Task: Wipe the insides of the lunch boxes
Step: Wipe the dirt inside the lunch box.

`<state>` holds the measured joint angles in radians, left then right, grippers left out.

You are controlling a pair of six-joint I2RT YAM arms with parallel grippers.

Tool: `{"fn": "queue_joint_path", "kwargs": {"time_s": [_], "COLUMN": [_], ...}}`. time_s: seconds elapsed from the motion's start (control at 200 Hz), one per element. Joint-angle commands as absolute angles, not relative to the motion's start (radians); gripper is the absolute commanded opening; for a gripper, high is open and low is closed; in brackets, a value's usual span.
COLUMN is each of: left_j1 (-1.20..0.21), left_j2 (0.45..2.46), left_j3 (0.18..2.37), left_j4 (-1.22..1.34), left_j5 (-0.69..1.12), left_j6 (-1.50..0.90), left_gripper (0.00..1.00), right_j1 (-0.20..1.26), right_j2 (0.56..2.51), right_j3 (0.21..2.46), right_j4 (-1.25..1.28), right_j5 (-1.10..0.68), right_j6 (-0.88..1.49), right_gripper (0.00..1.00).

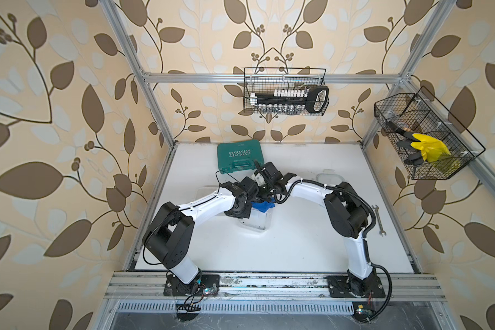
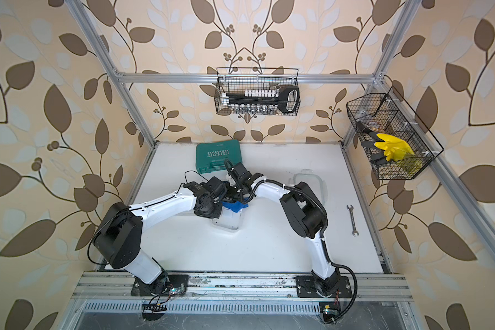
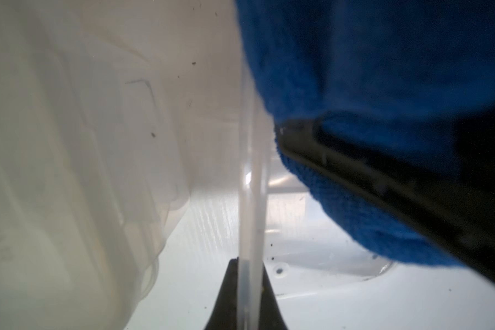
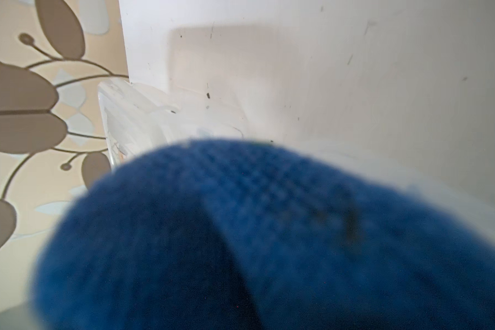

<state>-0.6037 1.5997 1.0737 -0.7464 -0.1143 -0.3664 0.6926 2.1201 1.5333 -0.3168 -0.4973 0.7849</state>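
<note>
Pose: left gripper (image 3: 249, 274) was clamped shut on one wall of the lunch box (image 1: 255, 224), with a finger on each side. In the left wrist view the clear wall ran straight out from between the tips. The right gripper (image 1: 267, 197) sat just beside it at the box's far end, closed on a blue cloth (image 1: 262, 206). The cloth was bunched around one black finger (image 3: 369, 177) and filled most of the right wrist view. Couldn't tell how deep the cloth reached.

Both arms were bent at the elbow, forearms angled inward to meet mid-table, wrists pitched down.

The lunch box sat directly under both grippers, upright and open-topped. It was clear and colourless with rounded corners, and dark specks showed through the plastic.

Further out:
- A green-rimmed lid (image 1: 329, 175) lay flat to the right of the right gripper, partly behind that arm's elbow.
- A teal case (image 1: 237, 155) sat closed just beyond the grippers, toward the back wall.
- A wrench (image 1: 379, 218) lay well off to the right, near the table edge.

The table (image 1: 283, 251) was white and scuffed. A wire basket (image 1: 286, 94) of sockets hung on the back rail. A second basket (image 1: 426, 137) on the right side held a yellow glove (image 1: 429, 147). Leaf wallpaper (image 1: 55, 143) covered every wall, behind an aluminium frame (image 1: 269, 77).
</note>
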Motion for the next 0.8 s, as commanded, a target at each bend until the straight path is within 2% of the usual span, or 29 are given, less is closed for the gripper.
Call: {"fn": "queue_joint_path", "kwargs": {"time_s": [0.0, 0.27, 0.645, 0.795], "left_j1": [-0.612, -0.598, -0.568, -0.553], "left_j2": [1.488, 1.539, 1.541, 1.54], "left_j3": [1.156, 1.224, 1.182, 1.175], "left_j4": [-0.431, -0.455, -0.42, -0.425], "left_j5": [-0.225, -0.287, -0.309, -0.307], "left_j6": [-0.359, -0.382, -0.373, -0.378], "left_gripper": [0.0, 0.0, 0.0, 0.0], "right_j1": [0.772, 0.814, 0.768, 0.761], "right_j2": [2.174, 2.163, 2.075, 2.066], "right_j3": [1.504, 1.52, 1.364, 1.38], "right_j4": [-0.577, -0.827, -0.841, -0.949], "right_j5": [-0.536, -0.424, -0.402, -0.34], "right_j6": [0.692, 0.508, 0.453, 0.371], "right_gripper": [0.0, 0.0, 0.0, 0.0]}}
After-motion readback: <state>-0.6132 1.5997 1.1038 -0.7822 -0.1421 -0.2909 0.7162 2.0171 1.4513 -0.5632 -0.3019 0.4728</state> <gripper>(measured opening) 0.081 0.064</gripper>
